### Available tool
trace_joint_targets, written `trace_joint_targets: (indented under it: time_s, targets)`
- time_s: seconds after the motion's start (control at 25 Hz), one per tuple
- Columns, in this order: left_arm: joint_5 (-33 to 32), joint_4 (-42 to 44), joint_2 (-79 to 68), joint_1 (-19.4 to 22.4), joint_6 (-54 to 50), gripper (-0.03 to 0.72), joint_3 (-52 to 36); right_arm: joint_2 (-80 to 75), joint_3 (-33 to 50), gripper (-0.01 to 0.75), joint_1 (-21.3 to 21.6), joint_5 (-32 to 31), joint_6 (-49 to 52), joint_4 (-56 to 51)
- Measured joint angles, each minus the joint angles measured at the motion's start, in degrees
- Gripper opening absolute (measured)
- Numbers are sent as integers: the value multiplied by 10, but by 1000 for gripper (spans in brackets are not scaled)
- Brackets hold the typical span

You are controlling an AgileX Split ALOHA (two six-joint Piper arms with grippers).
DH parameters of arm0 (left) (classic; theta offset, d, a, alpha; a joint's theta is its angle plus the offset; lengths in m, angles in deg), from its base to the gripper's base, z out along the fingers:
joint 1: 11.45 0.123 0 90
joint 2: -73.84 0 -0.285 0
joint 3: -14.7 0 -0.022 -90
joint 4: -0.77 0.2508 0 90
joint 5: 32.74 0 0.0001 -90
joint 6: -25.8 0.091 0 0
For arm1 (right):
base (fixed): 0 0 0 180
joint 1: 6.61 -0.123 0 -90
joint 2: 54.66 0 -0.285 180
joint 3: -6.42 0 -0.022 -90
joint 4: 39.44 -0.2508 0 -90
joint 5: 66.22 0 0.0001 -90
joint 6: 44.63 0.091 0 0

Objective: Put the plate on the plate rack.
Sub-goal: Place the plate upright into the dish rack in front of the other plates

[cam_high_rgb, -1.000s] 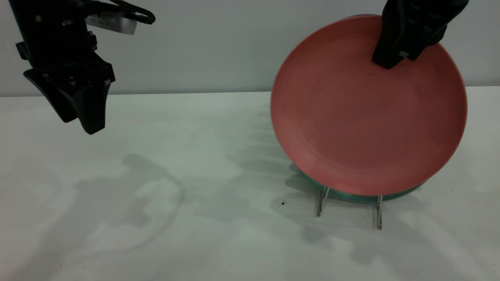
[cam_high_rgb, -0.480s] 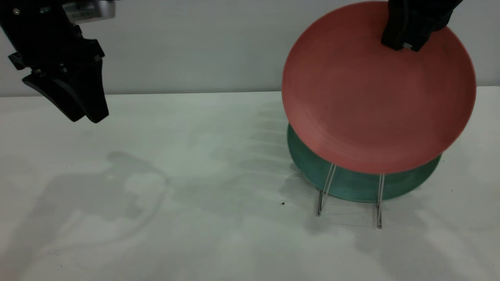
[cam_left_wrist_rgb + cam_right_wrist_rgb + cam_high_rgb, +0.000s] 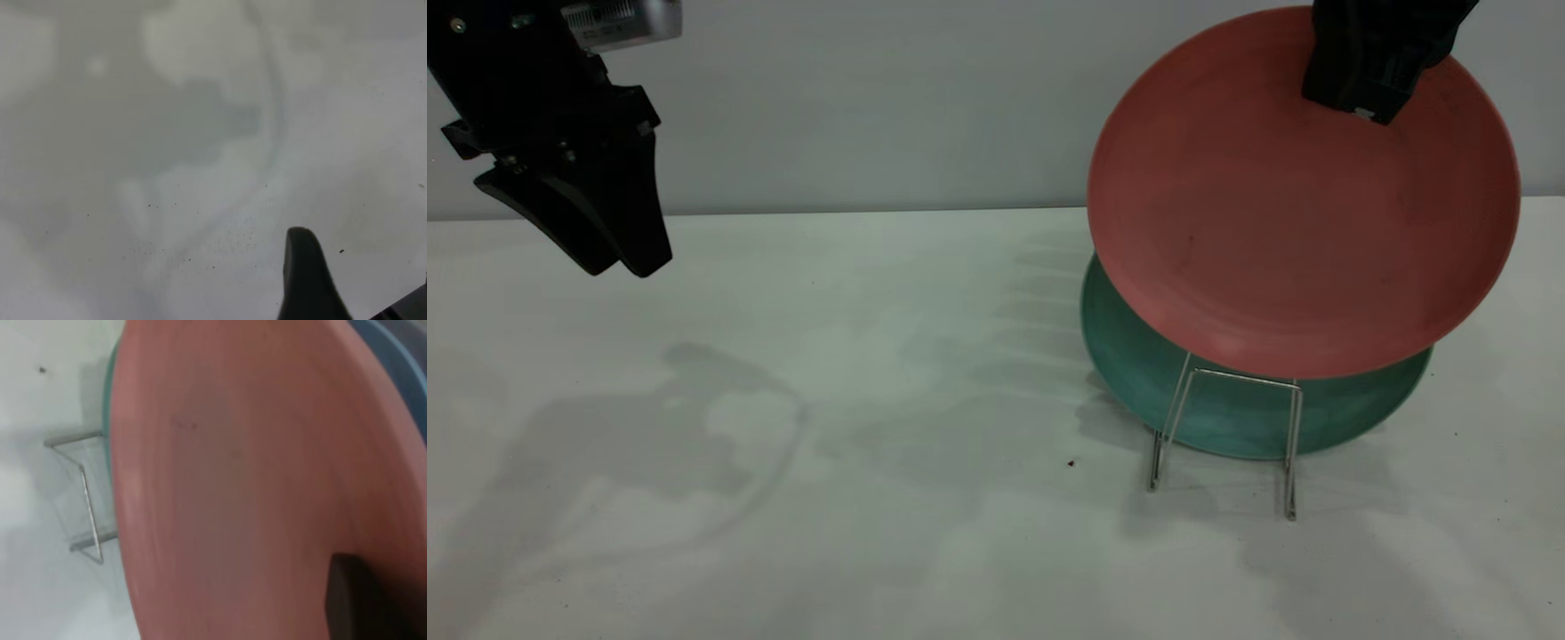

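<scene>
Looking at the exterior view, we see the right hand (image 3: 1362, 84) clamped on the top rim of the round salmon-pink matte plastic plate (image 3: 1303, 191), carrying it upright and clear above the thin silver wire plate rack (image 3: 1224, 427). We judge it hangs edge-down so its lower rim can drop between the rack's upright loops, in front of the teal-green plate (image 3: 1232, 413) already standing there. The left hand (image 3: 614, 227) hovers high over the white counter (image 3: 783, 444), well apart, its fingers open and holding nothing. A silver label on that arm bears print too small to read.

From the left wrist, we see only one dark fingertip over bare counter.

From the right wrist, the pink plate fills the view; a blue rim, perhaps another plate, shows behind it.
</scene>
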Motion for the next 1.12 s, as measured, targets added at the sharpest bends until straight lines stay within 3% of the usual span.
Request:
trace_joint_targets:
  time_s: [0.48,0.8,1.12]
  targets:
    - [1,0,0,0,0,452,0,0,0,87,-89,-53,102,149]
    - [1,0,0,0,0,452,0,0,0,87,-101,-72,130,161]
    - [-1,0,0,0,0,452,0,0,0,87,-101,-52,134,147]
